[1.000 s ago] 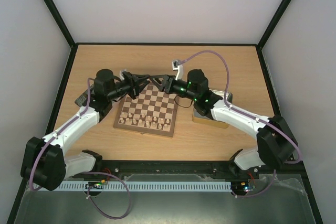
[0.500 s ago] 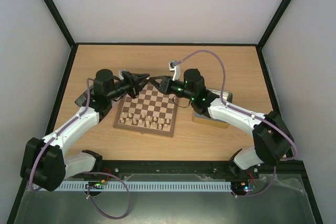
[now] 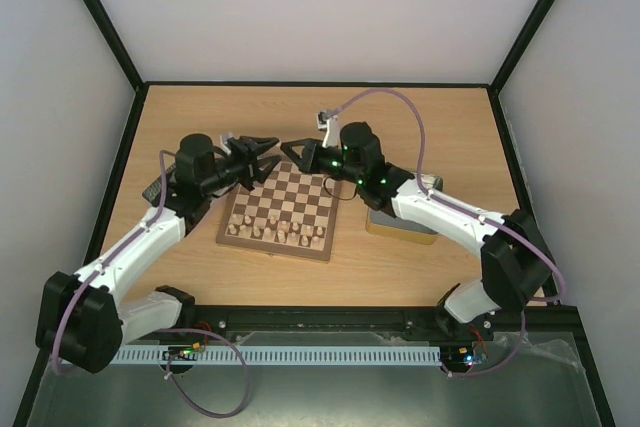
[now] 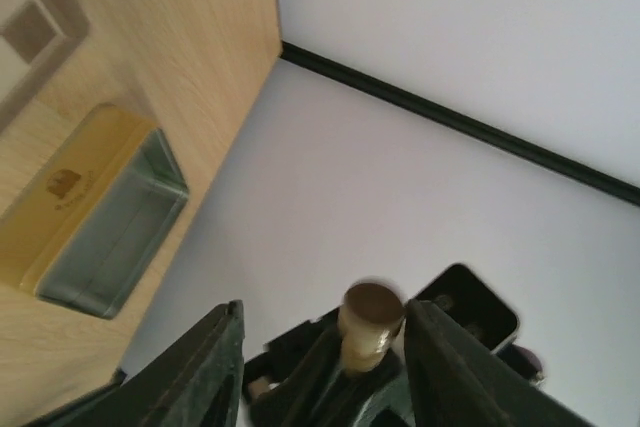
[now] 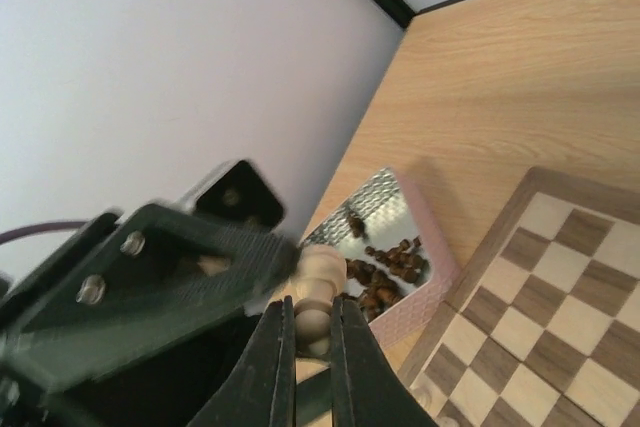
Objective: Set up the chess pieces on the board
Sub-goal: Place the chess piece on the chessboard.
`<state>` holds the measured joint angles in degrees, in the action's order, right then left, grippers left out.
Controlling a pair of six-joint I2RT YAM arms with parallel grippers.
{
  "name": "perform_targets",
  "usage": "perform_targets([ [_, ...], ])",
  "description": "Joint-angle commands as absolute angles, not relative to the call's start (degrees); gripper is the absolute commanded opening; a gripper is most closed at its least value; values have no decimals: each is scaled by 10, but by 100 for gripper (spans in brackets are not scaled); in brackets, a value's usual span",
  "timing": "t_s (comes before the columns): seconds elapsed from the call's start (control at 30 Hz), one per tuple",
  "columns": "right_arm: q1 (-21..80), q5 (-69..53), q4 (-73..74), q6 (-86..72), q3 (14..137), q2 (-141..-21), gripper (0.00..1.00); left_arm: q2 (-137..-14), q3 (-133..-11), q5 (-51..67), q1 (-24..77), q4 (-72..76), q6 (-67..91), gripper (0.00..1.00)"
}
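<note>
R gripper clamped on pale piece, above far edge of board; L gripper jaws apart, either side of piece. Dk pieces in tray beside board.

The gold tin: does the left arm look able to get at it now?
Probably not easily. The gold tin lies right of the board, partly under the right arm. The left gripper hovers at the board's far edge, open around the pale piece that the right gripper holds.
</note>
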<state>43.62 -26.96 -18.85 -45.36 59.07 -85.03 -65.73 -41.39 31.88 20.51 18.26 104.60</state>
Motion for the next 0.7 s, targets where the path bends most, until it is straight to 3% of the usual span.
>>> perform_targets([
  [0.0,436,-210,-20,-437,672,-881,2,-615,-427,266,185,44,879,52],
  [0.23,436,-196,280,-369,789,-987,2,-493,-428,10,146,-155,641,68],
  [0.67,512,-159,502,-260,1087,-1207,2,-369,-509,-183,135,-267,465,77],
])
